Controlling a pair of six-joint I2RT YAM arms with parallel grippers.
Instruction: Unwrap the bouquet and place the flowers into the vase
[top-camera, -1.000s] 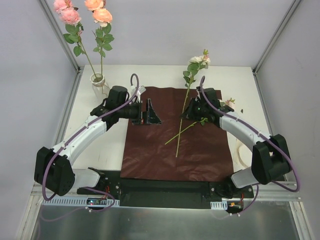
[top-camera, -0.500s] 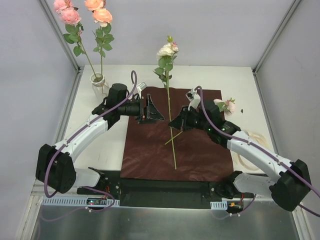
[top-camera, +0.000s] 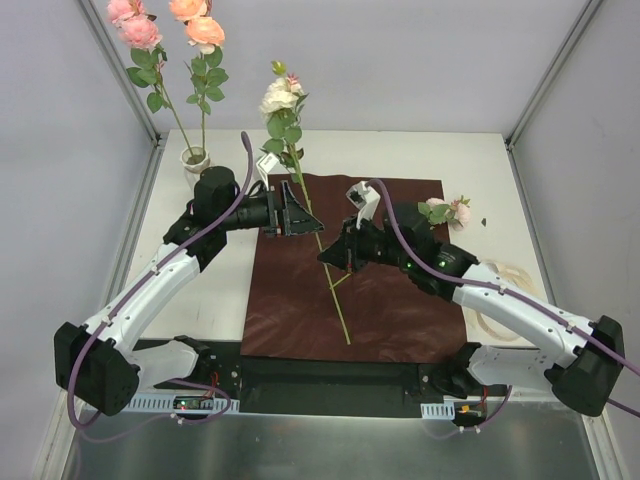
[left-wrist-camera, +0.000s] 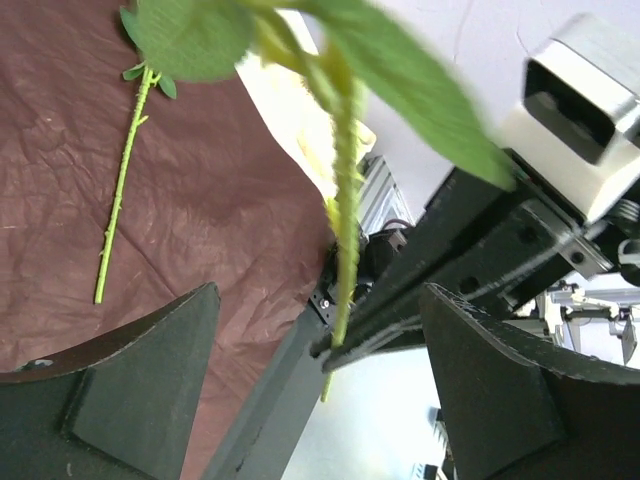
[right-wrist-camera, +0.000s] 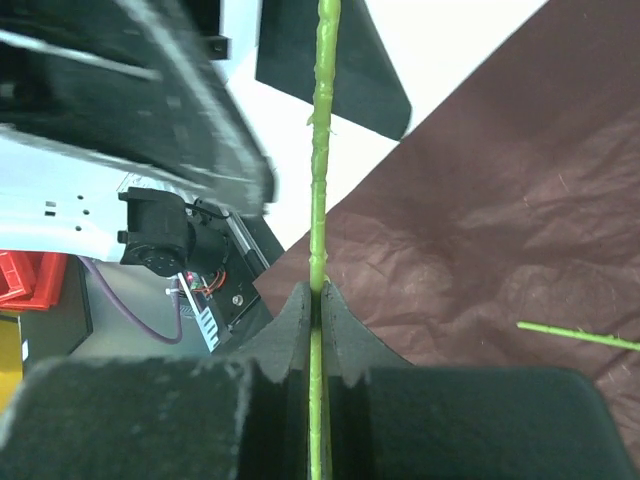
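The cream rose (top-camera: 279, 96) stood nearly upright at the upper centre of the overhead view, its stem (right-wrist-camera: 321, 150) pinched in the closed right tool (right-wrist-camera: 318, 298). We judged it was being offered for a handover. The left tool (left-wrist-camera: 320, 298) gaped on either side of that stem, not yet gripping. The vase (top-camera: 196, 160), at the upper left of the worktop (top-camera: 480, 170), held pink roses (top-camera: 141, 32). The dark red paper (top-camera: 390, 305) lay spread flat.
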